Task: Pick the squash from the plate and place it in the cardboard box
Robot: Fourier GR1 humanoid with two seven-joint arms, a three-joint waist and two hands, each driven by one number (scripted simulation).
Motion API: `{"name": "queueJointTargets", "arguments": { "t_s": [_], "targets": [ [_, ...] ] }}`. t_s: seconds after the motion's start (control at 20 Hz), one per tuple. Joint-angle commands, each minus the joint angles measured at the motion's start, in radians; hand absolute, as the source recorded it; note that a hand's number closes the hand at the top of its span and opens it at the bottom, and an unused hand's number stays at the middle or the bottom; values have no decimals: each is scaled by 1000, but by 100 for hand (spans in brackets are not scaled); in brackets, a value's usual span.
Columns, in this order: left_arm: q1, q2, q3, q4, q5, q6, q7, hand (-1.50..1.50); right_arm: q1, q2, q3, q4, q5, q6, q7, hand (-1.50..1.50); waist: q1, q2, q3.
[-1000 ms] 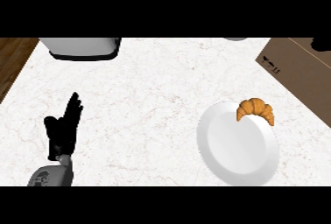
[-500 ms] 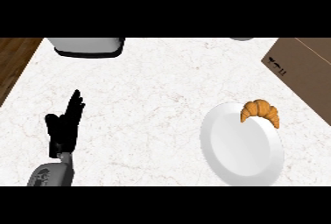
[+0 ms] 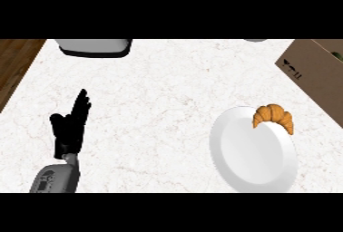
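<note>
A white plate (image 3: pixel 251 156) lies on the marble counter at the right. An orange-brown croissant (image 3: pixel 273 117) sits on the plate's upper right rim; I see no squash on the plate. The cardboard box (image 3: pixel 309 68) stands at the far right, cut off by the view's edge, with a small dark green bit (image 3: pixel 335 55) showing inside it. My left hand (image 3: pixel 70 127) rests open at the lower left, fingers pointing up, far from the plate and holding nothing. My right hand does not show.
A grey appliance with a dark base (image 3: pixel 94 46) stands at the back left. A small grey object (image 3: pixel 255 40) peeks in at the top edge. The counter's left edge borders brown wood (image 3: pixel 17 59).
Everything in the picture has shifted slightly right as the view turned. The left hand stays where it was, and the croissant has not moved on the plate.
</note>
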Motion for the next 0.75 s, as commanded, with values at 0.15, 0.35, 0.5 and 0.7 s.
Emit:
{"name": "queueJointTargets", "arguments": {
  "t_s": [0.15,0.35,0.5,0.7],
  "targets": [
    [31,-12,-8,-18,7,-7,-10,0,34,22,-146,50,-159,-78,-239,-150,5,1,3],
    [41,4,9,-13,3,2,-11,0,23,-4,-261,39,-302,17,-409,-150,-9,-4,4],
    [7,-9,2,7,-5,14,-1,0,8,-12,-336,47,-388,51,-459,-150,-18,-2,3],
    [51,3,8,-38,6,3,5,0,69,-78,-418,71,-472,92,-517,-150,-19,-9,1]
  ]
}}
